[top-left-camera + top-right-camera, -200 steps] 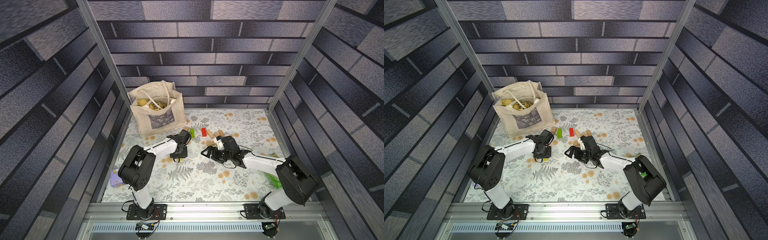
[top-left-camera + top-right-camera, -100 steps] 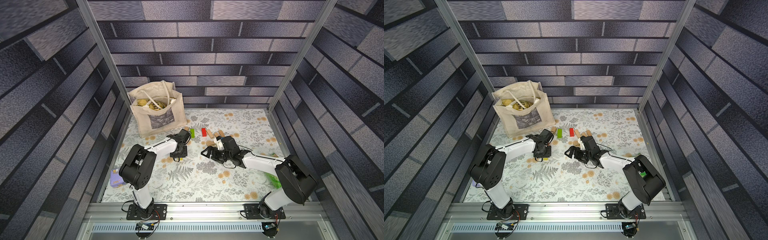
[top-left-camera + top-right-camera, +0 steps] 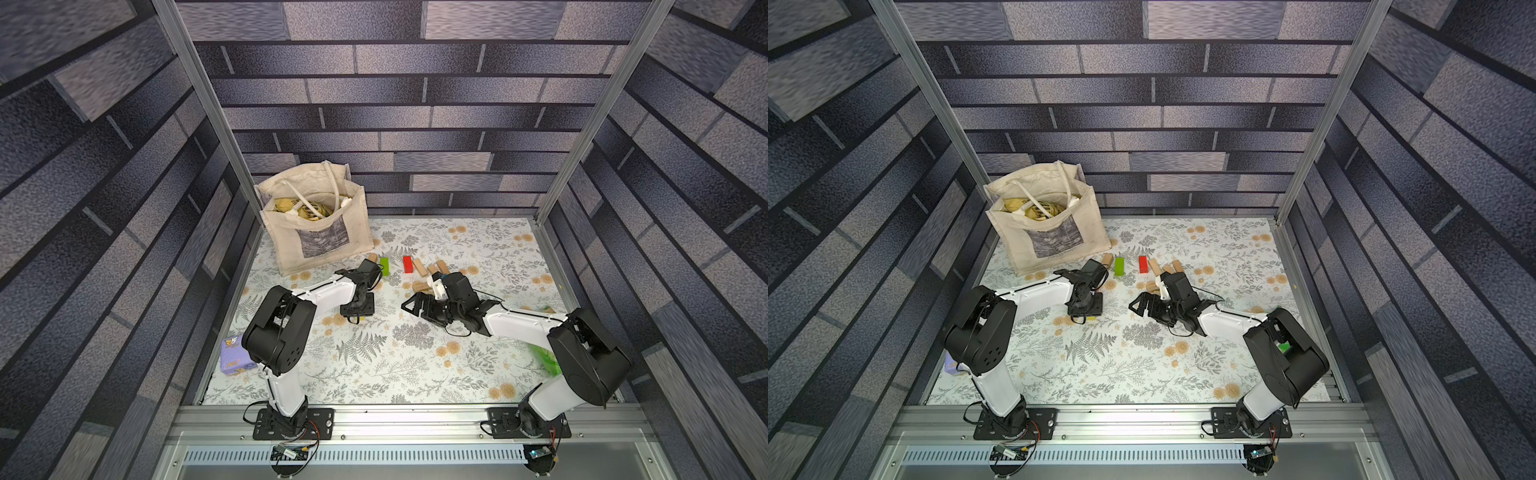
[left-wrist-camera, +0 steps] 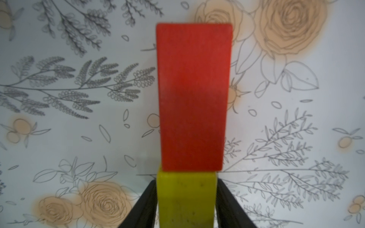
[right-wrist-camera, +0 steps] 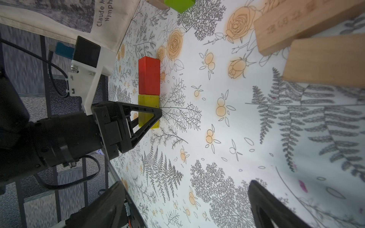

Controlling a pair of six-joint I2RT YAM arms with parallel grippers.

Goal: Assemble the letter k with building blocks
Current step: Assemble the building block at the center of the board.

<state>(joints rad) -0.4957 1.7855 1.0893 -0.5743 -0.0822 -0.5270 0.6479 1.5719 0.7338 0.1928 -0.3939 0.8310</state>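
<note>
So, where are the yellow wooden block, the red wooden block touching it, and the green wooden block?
Yellow wooden block (image 4: 185, 199): left wrist view, top face.
Red wooden block (image 4: 193, 98): left wrist view, top face centre.
Green wooden block (image 3: 384, 266): in a top view, top face.

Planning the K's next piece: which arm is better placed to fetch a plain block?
Likely right: the open right gripper is near the plain wooden blocks; the left gripper straddles the yellow block.

A robotics lab test cell — aluminium frame posts (image 3: 195, 99) carry printed brick-pattern wall panels (image 3: 415, 83) around a floral worktop (image 3: 415, 374). The left arm (image 3: 282, 328) and right arm (image 3: 582, 357) are bolted to a metal rail (image 3: 407, 424) at 6 o'clock — a canvas tote bag (image 3: 316, 245) stands at 11 o'clock.
</note>
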